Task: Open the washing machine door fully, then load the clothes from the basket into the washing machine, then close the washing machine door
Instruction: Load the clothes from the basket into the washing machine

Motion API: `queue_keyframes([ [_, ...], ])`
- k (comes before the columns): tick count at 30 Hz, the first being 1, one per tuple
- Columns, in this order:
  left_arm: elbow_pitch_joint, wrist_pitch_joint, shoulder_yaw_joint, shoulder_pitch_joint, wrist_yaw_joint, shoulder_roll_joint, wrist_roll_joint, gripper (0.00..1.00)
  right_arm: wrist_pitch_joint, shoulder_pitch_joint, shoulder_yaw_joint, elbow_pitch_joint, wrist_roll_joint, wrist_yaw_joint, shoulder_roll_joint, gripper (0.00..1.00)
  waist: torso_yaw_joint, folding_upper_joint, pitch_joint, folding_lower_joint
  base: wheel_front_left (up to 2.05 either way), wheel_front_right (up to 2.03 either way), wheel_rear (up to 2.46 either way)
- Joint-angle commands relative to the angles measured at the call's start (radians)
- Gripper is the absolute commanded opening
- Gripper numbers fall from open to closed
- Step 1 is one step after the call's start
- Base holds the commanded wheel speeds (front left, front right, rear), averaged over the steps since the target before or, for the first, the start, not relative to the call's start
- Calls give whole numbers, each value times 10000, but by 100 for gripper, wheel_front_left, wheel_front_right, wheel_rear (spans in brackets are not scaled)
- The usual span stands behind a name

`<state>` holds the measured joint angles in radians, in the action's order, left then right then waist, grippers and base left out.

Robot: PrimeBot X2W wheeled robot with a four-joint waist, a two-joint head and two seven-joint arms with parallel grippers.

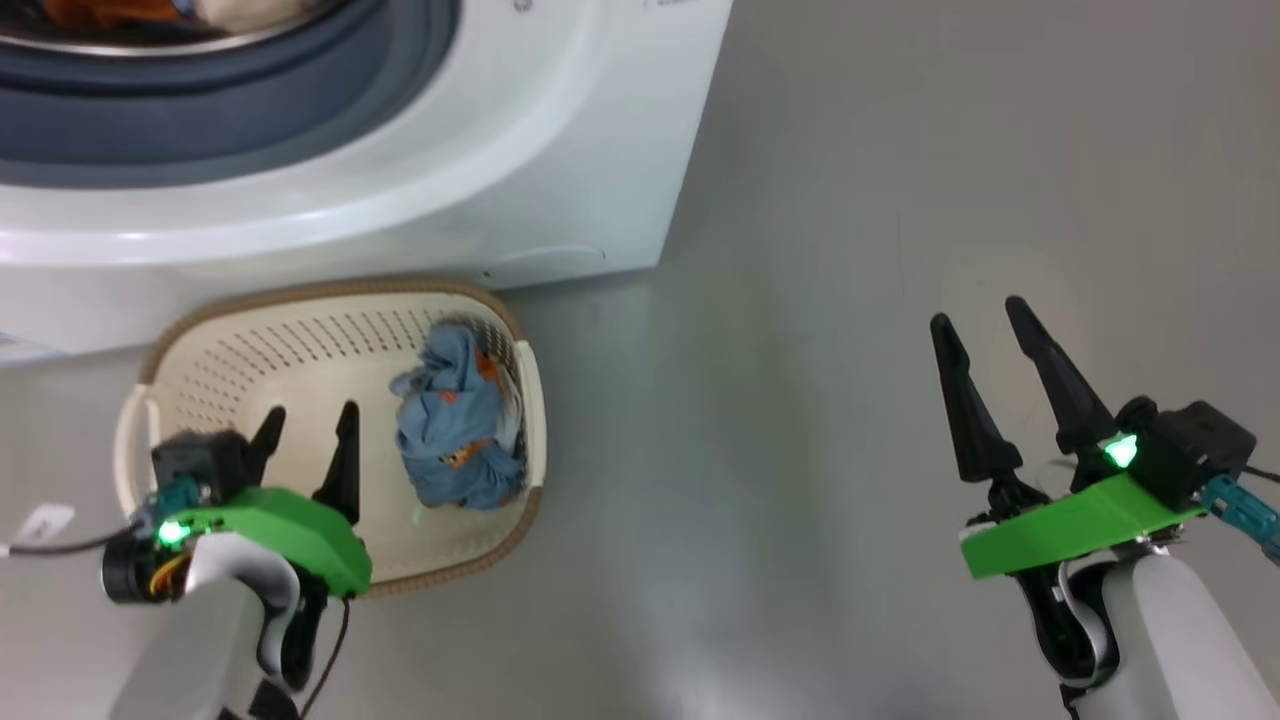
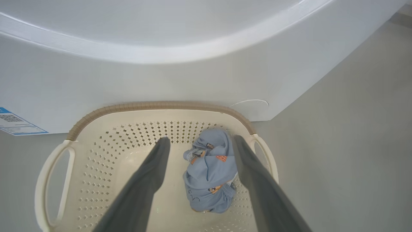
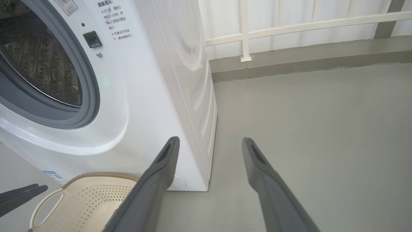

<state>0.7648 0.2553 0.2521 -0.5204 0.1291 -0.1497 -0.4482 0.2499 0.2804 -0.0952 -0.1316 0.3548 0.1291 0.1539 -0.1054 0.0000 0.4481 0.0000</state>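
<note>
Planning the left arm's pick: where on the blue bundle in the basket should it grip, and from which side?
Probably the humped, bunched middle, from straight above: the clothes lie as a crumpled lump inside the basket by its right wall, so the walls block any sideways approach. The left gripper hangs open over the basket.

I count one washing machine [image 1: 560,150], with one round drum opening [image 3: 42,64] in its front. One basket [image 1: 250,340] is there, and it has two side handles [image 2: 51,183]. In it lies one bundle of blue clothes [image 1: 455,420]. One more patch of orange and cream cloth [image 1: 100,12] shows inside the drum. One blue label [image 2: 17,122] is stuck low on the machine. There are two grippers, a left gripper [image 1: 311,408] and a right gripper [image 1: 978,312], with two dark fingers [image 1: 965,400] on each, so four in all. One white railing [image 3: 289,24] runs behind.
</note>
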Motion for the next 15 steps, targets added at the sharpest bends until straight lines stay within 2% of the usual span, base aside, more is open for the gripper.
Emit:
queue_keyframes([
  [1, 100, 65, -7, -331, 15, -396, -148, 100, 118, 119, -278, 274, -47, 16, -31, 100, -395, 0, 1010, 0, 0, 0, 0],
  [15, 2025, 65, 3363, -2933, 15, -1421, -1871, 100, 118, 1222, -715, 593, -143, 16, -342, 100, -955, 0, 3118, 0, 0, 0, 0],
])
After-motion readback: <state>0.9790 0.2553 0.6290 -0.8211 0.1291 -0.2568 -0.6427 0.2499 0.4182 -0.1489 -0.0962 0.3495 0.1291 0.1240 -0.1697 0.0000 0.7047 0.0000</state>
